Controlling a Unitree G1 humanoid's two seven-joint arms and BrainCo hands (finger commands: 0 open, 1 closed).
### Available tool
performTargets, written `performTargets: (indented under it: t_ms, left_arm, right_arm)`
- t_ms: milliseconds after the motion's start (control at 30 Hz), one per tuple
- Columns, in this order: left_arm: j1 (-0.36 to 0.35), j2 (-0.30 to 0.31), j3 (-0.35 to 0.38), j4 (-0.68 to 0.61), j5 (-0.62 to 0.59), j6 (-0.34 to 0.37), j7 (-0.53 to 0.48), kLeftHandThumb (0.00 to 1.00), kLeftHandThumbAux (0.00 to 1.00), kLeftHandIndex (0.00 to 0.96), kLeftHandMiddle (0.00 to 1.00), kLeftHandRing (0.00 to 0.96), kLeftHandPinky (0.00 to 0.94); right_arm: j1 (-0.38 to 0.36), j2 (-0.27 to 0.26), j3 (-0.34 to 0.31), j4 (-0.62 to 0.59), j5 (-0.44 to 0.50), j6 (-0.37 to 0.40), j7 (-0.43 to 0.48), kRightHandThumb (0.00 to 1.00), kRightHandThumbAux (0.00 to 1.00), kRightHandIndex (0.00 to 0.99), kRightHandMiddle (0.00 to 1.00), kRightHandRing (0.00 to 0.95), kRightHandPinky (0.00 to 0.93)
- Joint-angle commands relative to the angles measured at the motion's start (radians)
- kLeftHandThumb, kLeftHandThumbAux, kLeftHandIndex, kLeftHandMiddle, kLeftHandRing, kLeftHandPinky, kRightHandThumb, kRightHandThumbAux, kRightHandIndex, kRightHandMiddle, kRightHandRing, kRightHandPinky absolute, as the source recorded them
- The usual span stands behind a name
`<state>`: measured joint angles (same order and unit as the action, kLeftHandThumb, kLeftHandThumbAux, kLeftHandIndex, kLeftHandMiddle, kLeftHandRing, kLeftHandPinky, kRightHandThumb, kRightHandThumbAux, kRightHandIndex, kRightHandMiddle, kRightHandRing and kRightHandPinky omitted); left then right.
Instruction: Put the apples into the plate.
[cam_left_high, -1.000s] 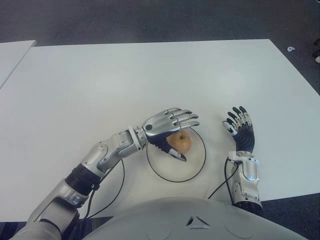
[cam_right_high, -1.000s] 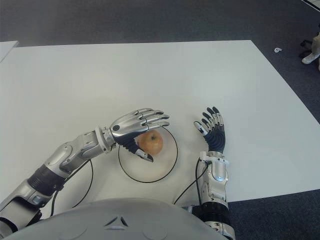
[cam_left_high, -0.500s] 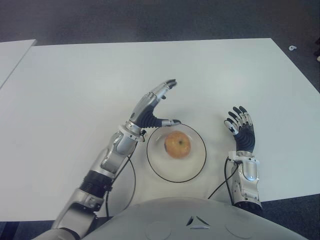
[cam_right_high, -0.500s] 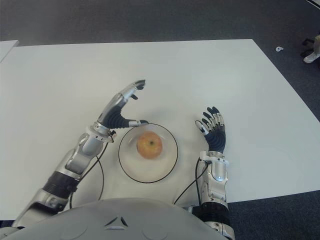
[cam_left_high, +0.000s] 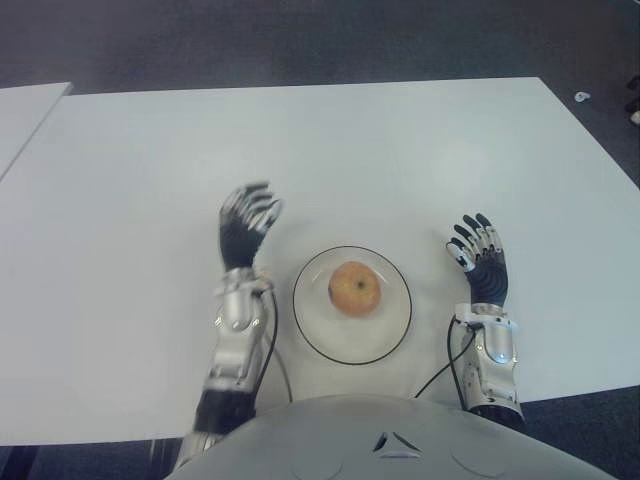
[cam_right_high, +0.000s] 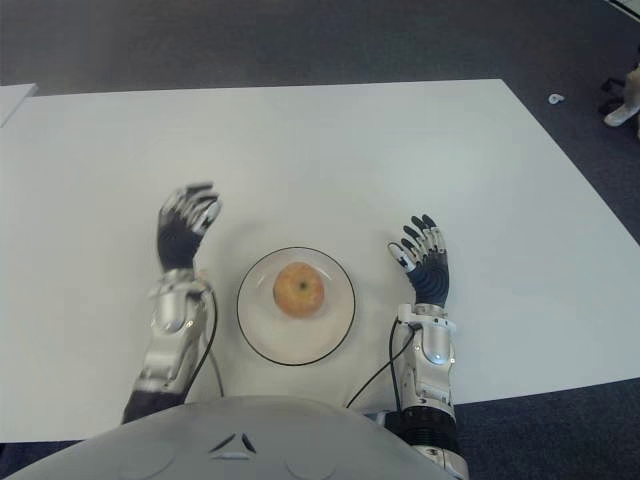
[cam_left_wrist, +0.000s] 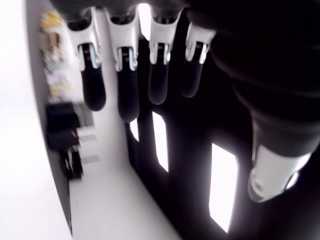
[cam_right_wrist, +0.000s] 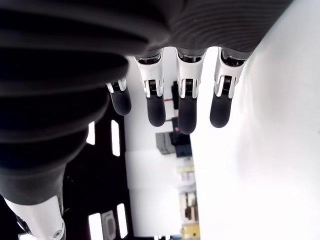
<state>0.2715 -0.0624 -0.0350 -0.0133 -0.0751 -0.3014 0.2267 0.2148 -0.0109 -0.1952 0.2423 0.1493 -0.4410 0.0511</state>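
The left hand (cam_left_high: 245, 225) shows left of the plate (cam_left_high: 390, 335), fingers loosely spread, holding nothing. The right hand (cam_left_high: 478, 258) shows right of it, likewise open and empty. The apple (cam_left_high: 355, 288) sits in the plate, low centre of frame, unobstructed. Black cables (cam_left_high: 440, 372) trail from both wrists across the white worktop (cam_left_high: 350, 160). Dark floor (cam_left_high: 300, 40) fills the top; another white surface (cam_left_high: 25, 115) shows upper left.

Left hand (cam_left_wrist: 165, 75) fills view, four fingers (cam_left_wrist: 94, 85) extended side by side, thumb (cam_left_wrist: 275, 150) apart, holding nothing; blurred room beyond.
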Motion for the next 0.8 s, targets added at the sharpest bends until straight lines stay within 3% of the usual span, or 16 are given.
performTargets:
  t_ms: [33,167,800]
  left_arm:
    - [0.057,-0.009,0.032,-0.036,-0.029,0.037,-0.024,0.702,0.705,0.419,0.374,0.386,0.411]
    - [0.107,-0.001,0.043,-0.051,-0.027,0.040,-0.041,0.696,0.708,0.414,0.352,0.375,0.389]
    - [0.137,-0.039,0.039,-0.015,0.077,0.028,-0.010,0.679,0.717,0.402,0.323,0.361,0.376]
  right_arm:
    - [0.097,0.030,0.021,0.117,-0.022,0.076,-0.009,0.392,0.698,0.111,0.173,0.188,0.216]
    - [0.097,0.029,0.034,0.096,-0.050,0.067,-0.021,0.404,0.680,0.112,0.173,0.186,0.223]
    - [0.129,0.006,0.038,0.063,-0.042,0.094,-0.003,0.423,0.684,0.120,0.179,0.182,0.221]
